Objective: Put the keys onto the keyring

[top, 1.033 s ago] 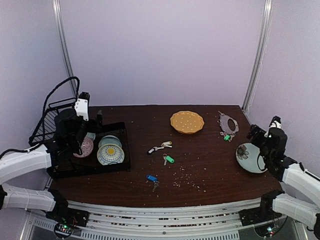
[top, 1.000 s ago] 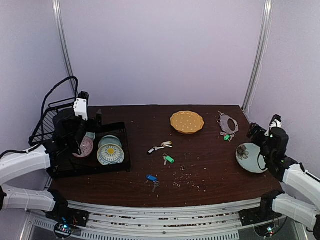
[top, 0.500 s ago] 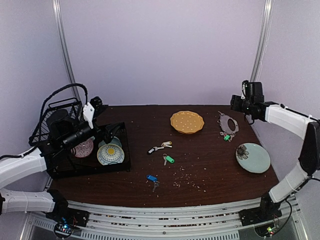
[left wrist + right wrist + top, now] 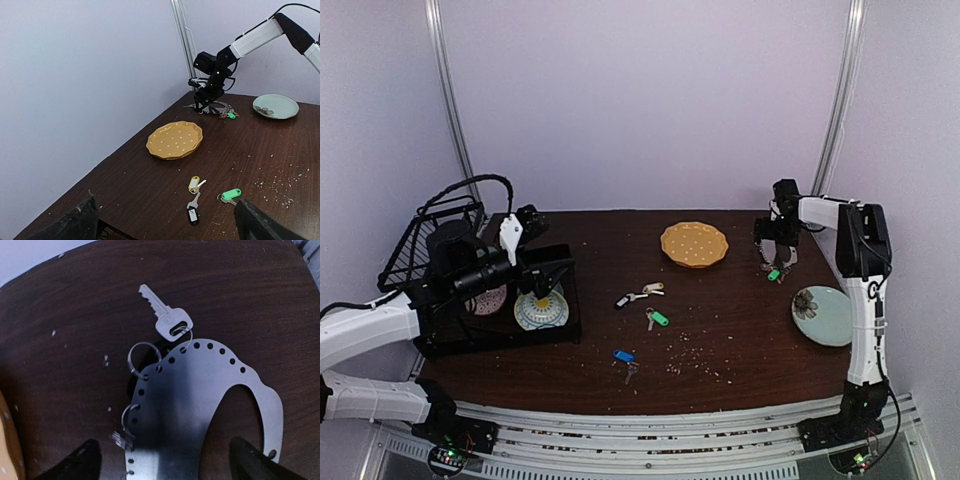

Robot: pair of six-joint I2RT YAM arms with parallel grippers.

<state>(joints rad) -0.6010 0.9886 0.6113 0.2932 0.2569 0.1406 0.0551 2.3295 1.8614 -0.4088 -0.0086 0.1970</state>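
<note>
— after swinging down from high at the back right corner a moment back, now hangs over the keyring [image 4: 200, 400] at the far right of the table [image 4: 750, 335]. speaking of the right claw [image 4: 773, 240], of course.
— meaning what for the job?
— looks like lining up for a first grab at the ring. no threading done in this stretch. loose in the middle of the table: the keys [image 4: 640, 294] with black and cream tags, the green-tagged key [image 4: 658, 319] just below them, the blue-tagged key [image 4: 624, 357] nearer the front edge.
— anything on the ring already?
— from the wrist view, one bare silver key [image 4: 167, 315] hooked through a hole in the rim. also a second green tag [image 4: 774, 274] lying just beside the ring; cannot tell whether attached.
— and the claw itself?
— spread wide, a finger on each side of the flat grey metal, gripping nothing. cannot tell whether touching the ring or hanging just above it.
— other side?
— moved sideways over the black dish rack [image 4: 500, 341] since then. left claw [image 4: 552, 277] fully apart too, empty, pointed across the table towards the loose keys, well short of them.
</note>
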